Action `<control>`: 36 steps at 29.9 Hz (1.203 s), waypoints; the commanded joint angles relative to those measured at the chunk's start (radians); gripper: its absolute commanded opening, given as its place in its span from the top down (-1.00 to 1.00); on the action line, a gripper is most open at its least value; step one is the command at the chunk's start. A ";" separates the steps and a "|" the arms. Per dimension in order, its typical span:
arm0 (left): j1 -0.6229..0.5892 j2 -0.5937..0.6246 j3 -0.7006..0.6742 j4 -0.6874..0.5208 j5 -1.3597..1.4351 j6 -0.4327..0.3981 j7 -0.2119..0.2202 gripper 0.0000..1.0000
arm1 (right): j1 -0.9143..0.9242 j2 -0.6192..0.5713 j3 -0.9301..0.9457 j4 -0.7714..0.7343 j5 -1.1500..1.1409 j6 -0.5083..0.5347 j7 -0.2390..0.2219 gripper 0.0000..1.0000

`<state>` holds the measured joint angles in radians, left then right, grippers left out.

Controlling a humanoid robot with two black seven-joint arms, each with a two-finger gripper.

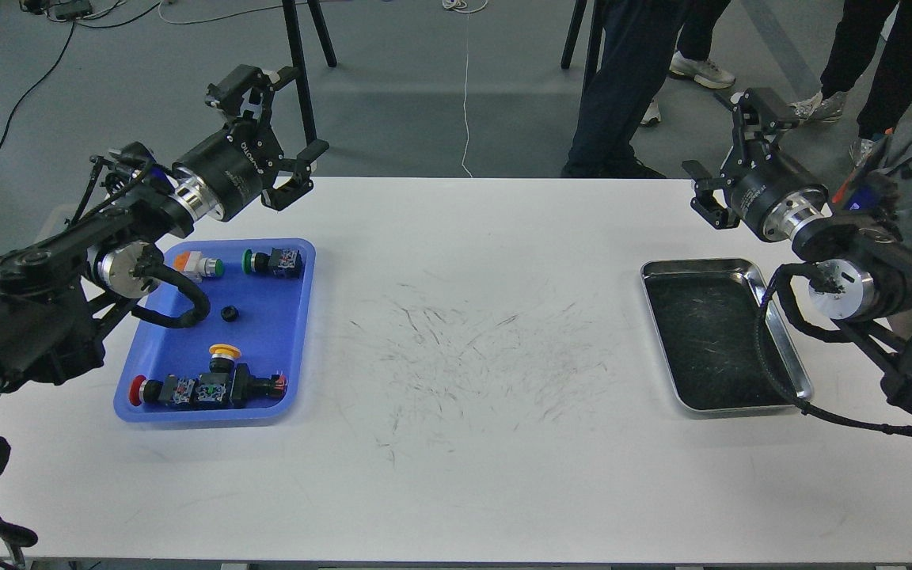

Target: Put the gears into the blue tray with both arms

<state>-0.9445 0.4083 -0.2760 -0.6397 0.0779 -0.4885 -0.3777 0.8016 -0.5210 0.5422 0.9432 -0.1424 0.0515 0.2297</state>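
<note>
The blue tray (303, 317) lies on the left of the white table. One small black gear (229, 313) rests on its floor near the middle. My left arm's cable loop (184, 310) hangs over the tray's left part and hides whatever lies beneath it. My left gripper (294, 112) is raised above the table's far edge, beyond the tray, fingers spread open and empty. My right gripper (722, 136) is held up at the far right, beyond the steel tray, also open and empty.
Several push-button switches with coloured caps (204, 389) lie in the blue tray. An empty steel tray with a dark bottom (743, 265) sits on the right. People's legs (622, 87) and a tripod leg (295, 71) stand beyond the table's far edge.
</note>
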 commanded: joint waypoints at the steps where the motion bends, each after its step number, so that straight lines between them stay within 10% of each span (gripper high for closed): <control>1: 0.029 -0.003 -0.029 0.002 -0.026 0.033 0.016 -1.00 | -0.001 0.012 0.008 -0.012 0.027 -0.006 0.002 -0.99; 36: 0.023 0.041 -0.042 -0.051 -0.020 0.111 -0.006 -1.00 | -0.039 0.141 0.108 -0.098 0.035 -0.015 0.037 -0.99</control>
<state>-0.9235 0.4510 -0.3175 -0.6905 0.0598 -0.3782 -0.3842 0.7629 -0.3812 0.6551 0.8452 -0.1076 0.0401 0.2659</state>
